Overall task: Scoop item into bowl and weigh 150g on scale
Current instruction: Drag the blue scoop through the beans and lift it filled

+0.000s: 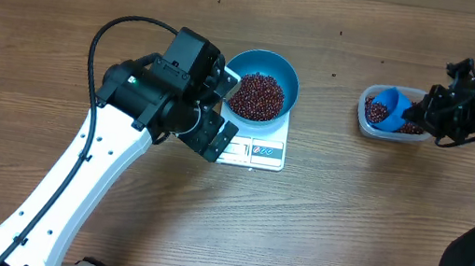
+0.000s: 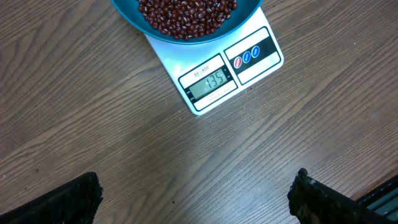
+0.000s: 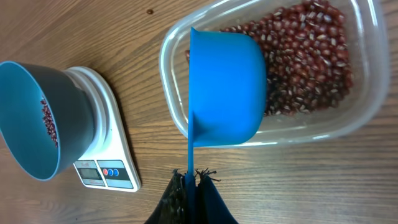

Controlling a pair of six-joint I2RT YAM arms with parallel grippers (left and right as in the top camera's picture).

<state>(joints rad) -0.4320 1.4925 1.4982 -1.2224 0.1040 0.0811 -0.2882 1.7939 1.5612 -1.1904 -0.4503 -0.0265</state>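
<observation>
**Round bright blue bowl on small white square scale**

The bowl holds small dark red-brown beans; the display reads 135. Below, the left tool's black fingertips stand wide apart over the wood-grain worktop.

A clear plastic tub sits at three o'clock on the wooden table, with a blue scoop over it.

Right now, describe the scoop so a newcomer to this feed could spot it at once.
Look to the right end of the wooden table, where a clear plastic tub of red-brown beans sits. The scoop is over that tub, its thin handle pinched in the right gripper. Unlike the wider blue bowl on the white scale, it is small and handled.
</observation>
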